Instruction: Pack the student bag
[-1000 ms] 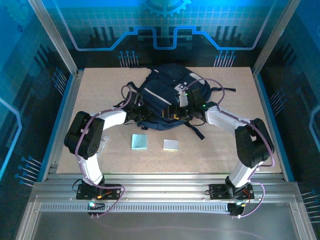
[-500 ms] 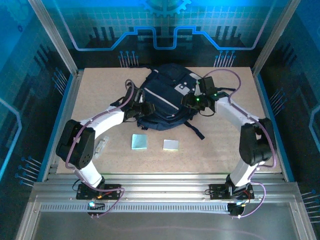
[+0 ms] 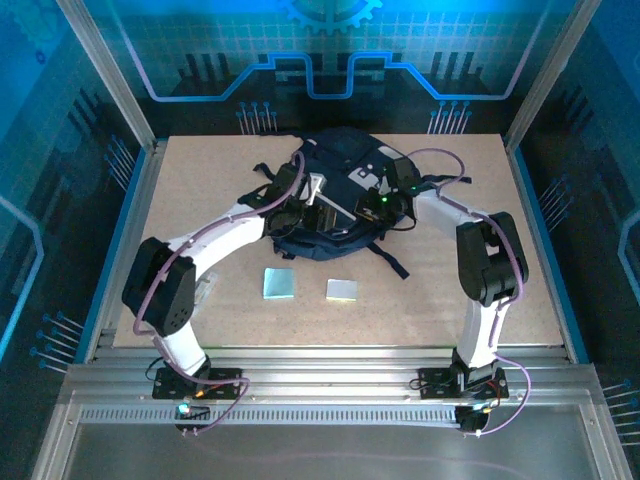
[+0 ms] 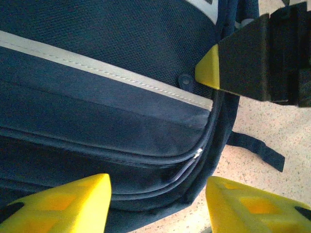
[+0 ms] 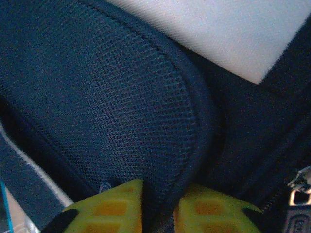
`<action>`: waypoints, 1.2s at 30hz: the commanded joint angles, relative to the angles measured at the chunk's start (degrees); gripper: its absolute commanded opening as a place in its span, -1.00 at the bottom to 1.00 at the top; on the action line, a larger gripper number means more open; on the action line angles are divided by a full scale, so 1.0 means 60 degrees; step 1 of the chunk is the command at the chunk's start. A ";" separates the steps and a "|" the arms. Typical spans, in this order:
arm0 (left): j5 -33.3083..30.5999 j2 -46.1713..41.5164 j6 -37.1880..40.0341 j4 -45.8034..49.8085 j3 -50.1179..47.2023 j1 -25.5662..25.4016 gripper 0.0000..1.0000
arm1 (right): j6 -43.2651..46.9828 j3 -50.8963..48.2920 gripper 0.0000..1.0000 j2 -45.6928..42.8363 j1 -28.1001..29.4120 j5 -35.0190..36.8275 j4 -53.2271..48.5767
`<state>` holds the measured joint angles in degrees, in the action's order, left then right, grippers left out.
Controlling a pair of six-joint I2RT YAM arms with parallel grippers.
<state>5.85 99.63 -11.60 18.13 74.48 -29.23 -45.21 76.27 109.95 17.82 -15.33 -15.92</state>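
Note:
The student bag (image 3: 335,185), dark navy with grey-white stripes, lies at the back middle of the table. My left gripper (image 3: 306,212) is at its near left side. In the left wrist view it (image 4: 158,206) stands open, with the bag's zipped edge (image 4: 146,160) and a zip pull (image 4: 198,153) just ahead of its yellow fingertips (image 4: 63,204). My right gripper (image 3: 376,204) is on the bag's near right side. In the right wrist view it (image 5: 158,208) is shut on a fold of the bag's navy mesh fabric (image 5: 112,107). The right gripper's black finger with its yellow tip (image 4: 252,58) shows in the left wrist view.
Two small pale squares, one light blue (image 3: 278,284) and one greyer (image 3: 345,290), lie on the table in front of the bag. A black strap (image 3: 392,262) trails from the bag toward the near right. A metal frame and blue walls enclose the table (image 3: 200,200).
My left gripper has opened and shifted right along the bag's near edge. My right gripper has closed on the bag's fabric, and its arm has drawn in closer to the bag.

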 commanded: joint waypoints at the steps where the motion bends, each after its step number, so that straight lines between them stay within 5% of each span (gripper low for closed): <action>1: 0.0285 0.0366 0.1098 0.0553 0.0334 -0.0167 0.21 | -0.0257 0.0195 -0.87 -0.0131 0.0094 -0.0601 0.0668; 3: 0.0271 0.0572 0.1361 0.0616 0.0436 -0.0223 0.28 | -0.0273 0.0226 -1.00 -0.0297 0.0062 -0.0655 0.0705; 14: 0.0443 0.1625 0.1654 0.0770 0.1221 -0.0657 0.26 | -0.0288 0.0435 -1.00 -0.0355 0.0032 -0.0799 0.0581; 20: 0.0492 0.2249 0.1531 0.1270 0.1708 -0.0810 -0.10 | -0.0281 0.0609 -1.00 -0.0294 0.0017 -0.0786 0.0503; 31: -0.0212 0.3293 0.1275 0.1536 0.2664 -0.1113 -0.21 | -0.0397 0.0578 -1.00 -0.0347 0.0014 -0.0888 0.0618; 36: -0.0367 0.3404 0.1127 0.1418 0.2865 -0.1120 -0.66 | -0.0312 0.0446 -1.00 -0.0455 -0.0025 -0.0800 0.0548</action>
<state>3.20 118.34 -4.75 29.36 89.52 -34.79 -47.42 77.28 109.89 16.91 -15.46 -15.29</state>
